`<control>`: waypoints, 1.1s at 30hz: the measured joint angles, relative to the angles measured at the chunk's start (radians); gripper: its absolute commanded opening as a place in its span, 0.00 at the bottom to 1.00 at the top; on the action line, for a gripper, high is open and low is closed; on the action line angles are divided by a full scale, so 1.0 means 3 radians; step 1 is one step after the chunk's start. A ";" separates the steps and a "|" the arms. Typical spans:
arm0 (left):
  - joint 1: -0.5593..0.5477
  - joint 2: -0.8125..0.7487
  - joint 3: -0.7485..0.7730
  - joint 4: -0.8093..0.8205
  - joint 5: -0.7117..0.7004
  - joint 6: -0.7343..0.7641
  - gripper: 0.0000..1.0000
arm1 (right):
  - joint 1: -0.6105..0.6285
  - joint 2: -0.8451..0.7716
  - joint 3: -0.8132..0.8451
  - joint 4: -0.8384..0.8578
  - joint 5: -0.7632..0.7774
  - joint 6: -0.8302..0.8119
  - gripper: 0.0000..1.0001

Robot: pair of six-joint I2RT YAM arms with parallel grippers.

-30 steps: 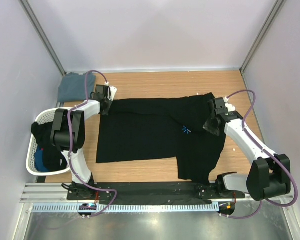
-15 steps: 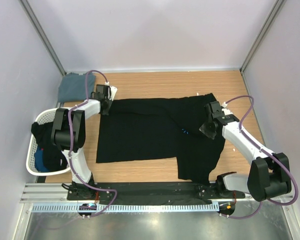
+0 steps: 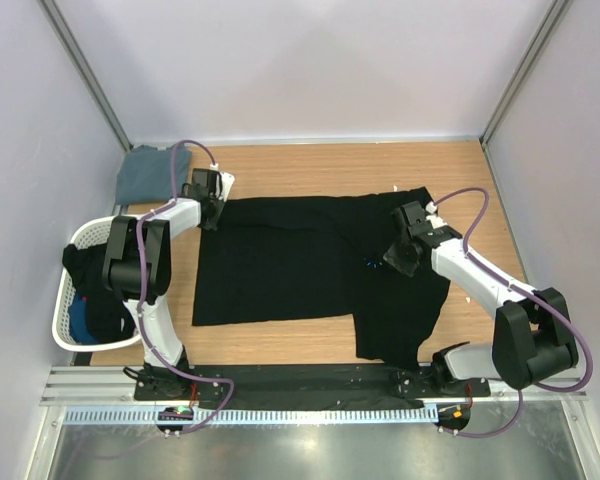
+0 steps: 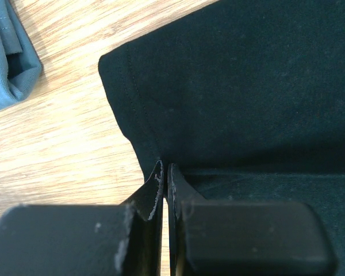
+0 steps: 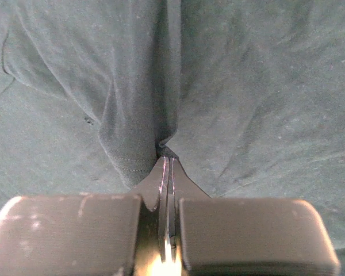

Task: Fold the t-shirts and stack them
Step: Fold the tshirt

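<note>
Right gripper (image 5: pixel 168 158): jaws pressed almost together, with a pinched fold of the black t-shirt (image 5: pixel 247 86) between them; the cloth rises in a ridge from the tips.
Change on the right: in one second this gripper has travelled from the right end of the shirt toward the middle, and the held part came with it; it now lies over the shirt's body.
Left gripper (image 4: pixel 164 169): jaws closed on the hem at the far left corner of the same shirt; it has not moved and seems to serve as anchor.
Meaning for the task: in my judgement the sleeve-side fold is in progress, not yet laid down and released; stacking is still ahead.
Black t-shirt position: spread flat on the desk (image 3: pixel 320 165), between the two arms.
Slate grey-blue t-shirt (image 3: pixel 145 172): folded at the far left corner of the desk, just beside the left gripper, not touching it.
Laundry basket (image 3: pixel 65 320): at the left edge; dark cloth inside.
Writing: none readable; the light-blue starburst mark (image 3: pixel 368 263) is now nearly covered by the fold.
</note>
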 measured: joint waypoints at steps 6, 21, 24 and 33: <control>0.0000 0.0000 0.0000 -0.0001 0.0000 0.0000 0.00 | 0.0017 -0.0001 0.0000 -0.0029 0.0103 0.0037 0.01; -0.0009 0.0000 0.0001 -0.0013 -0.0001 0.0000 0.17 | 0.0015 0.0135 0.0079 -0.0223 0.0173 -0.0209 0.17; -0.0015 -0.0027 0.0000 -0.0028 0.0001 0.0022 0.48 | 0.0006 0.0206 0.0290 -0.0357 0.0174 -0.0360 0.37; -0.0051 -0.0786 0.0154 -0.0425 0.0109 -0.0340 0.73 | -0.0505 0.0217 0.1038 -0.0554 -0.0034 -0.0969 0.58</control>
